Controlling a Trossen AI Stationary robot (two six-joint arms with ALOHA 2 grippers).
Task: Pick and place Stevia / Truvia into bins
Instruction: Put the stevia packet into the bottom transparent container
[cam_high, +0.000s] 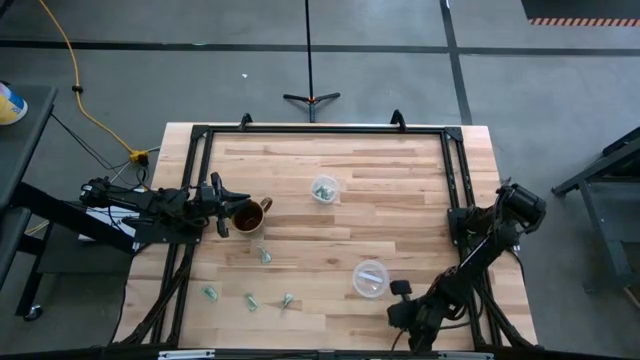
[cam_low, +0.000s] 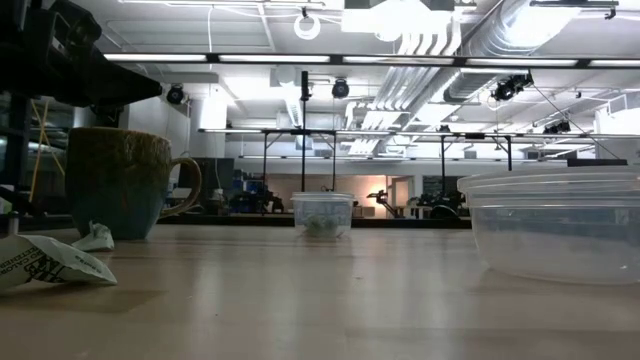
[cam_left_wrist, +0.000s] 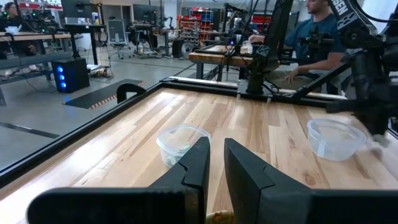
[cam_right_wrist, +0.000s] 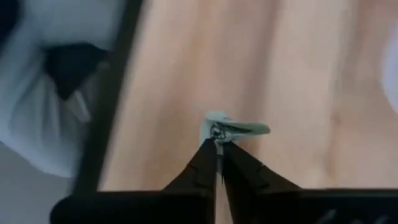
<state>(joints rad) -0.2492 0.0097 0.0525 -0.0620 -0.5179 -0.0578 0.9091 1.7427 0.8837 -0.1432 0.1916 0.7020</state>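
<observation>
My right gripper is near the table's near right edge, beside the near clear cup, and is shut on one green-and-white packet. My left gripper hovers at the left, next to the brown mug, its fingers a narrow gap apart and holding nothing. The far clear cup has packets inside. Several loose packets lie flat on the wood, one near the mug and others along the near edge. In the low view, crumpled packets lie near the mug. My right gripper pinches the packet by one crumpled end, between the very tips of the two fingers. The fingers slant down toward the table. The rest of the packet sticks out sideways past the fingertips.
A black frame rail runs round the table's left, far and right sides. The near cup looms large in the low view, and the far cup stands mid-table. A seated person shows beyond the table in the left wrist view.
</observation>
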